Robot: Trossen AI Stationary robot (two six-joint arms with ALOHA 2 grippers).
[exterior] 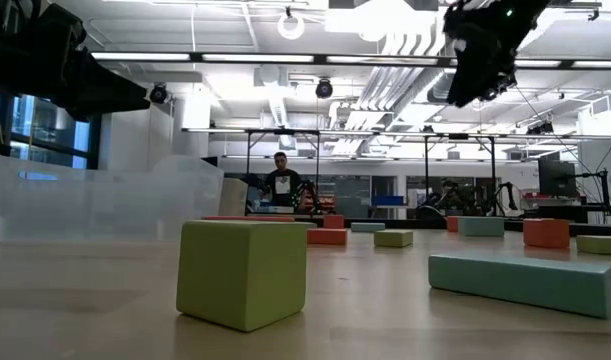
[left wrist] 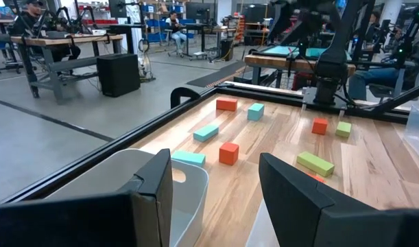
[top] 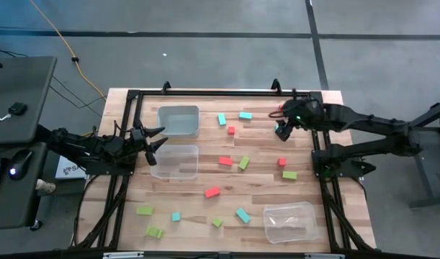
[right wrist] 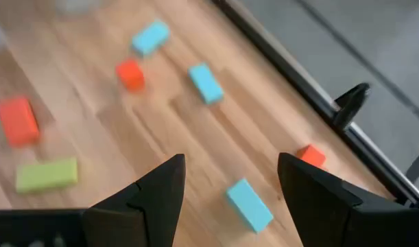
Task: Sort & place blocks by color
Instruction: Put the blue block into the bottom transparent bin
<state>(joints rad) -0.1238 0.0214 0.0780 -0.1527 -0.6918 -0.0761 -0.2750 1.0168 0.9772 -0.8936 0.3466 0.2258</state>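
Right gripper (top: 283, 132) hovered apart, empty, above teal block (right wrist: 249, 204). Left gripper (top: 159, 142) apart beside tubs (top: 178, 120). Blocks scattered across desk (top: 256, 194).

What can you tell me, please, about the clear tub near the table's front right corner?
The tub is a clear, rounded-rectangular plastic container, open on top and looking empty, with the wood grain showing through it. It lies slightly askew on the table near the front right corner, apart from the other two tubs. No block or gripper touches it; the closest block is a teal bar beside it.
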